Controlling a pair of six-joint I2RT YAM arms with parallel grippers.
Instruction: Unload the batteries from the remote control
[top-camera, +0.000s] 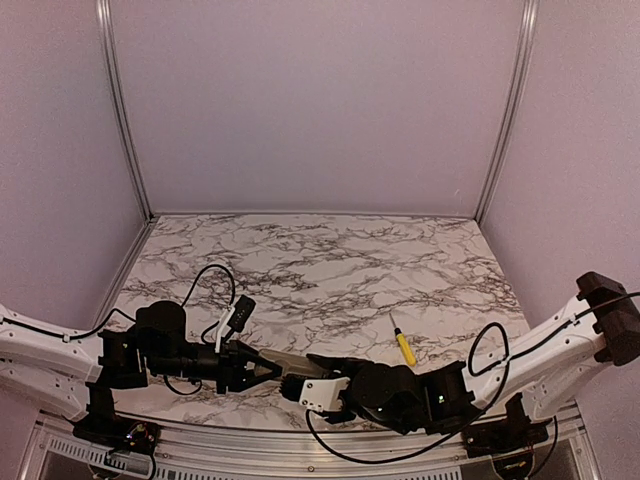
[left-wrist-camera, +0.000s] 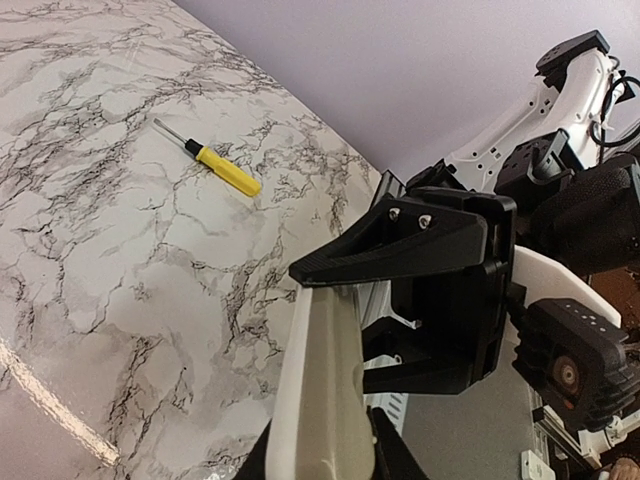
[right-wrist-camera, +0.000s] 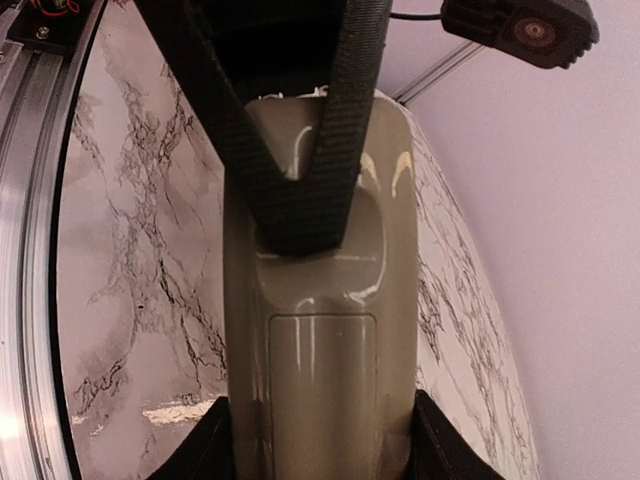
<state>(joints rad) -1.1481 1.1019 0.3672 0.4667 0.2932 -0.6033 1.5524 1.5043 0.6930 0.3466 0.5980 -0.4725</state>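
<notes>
— Spanning the gap above the near edge of the veined white marble table (top-camera: 350, 260), how does the slim grey-beige remote control (top-camera: 290, 363) lie?
— Long axis left to right. The black left gripper (top-camera: 262, 368) pinches one end, the black right gripper (top-camera: 316, 366) the other. Glossy back shows, cover (right-wrist-camera: 322, 400) seated; batteries hidden, both ends masked by fingers (right-wrist-camera: 300, 200).

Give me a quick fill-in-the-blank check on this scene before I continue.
1. The left gripper and the right gripper grip the remote control at ____ ends.
2. The right wrist camera sees the remote's grey-beige ____.
3. The screwdriver on the table has a ____ handle.
4. It lies nearer the ____ arm.
Missing words: opposite; back; yellow; right.
</notes>
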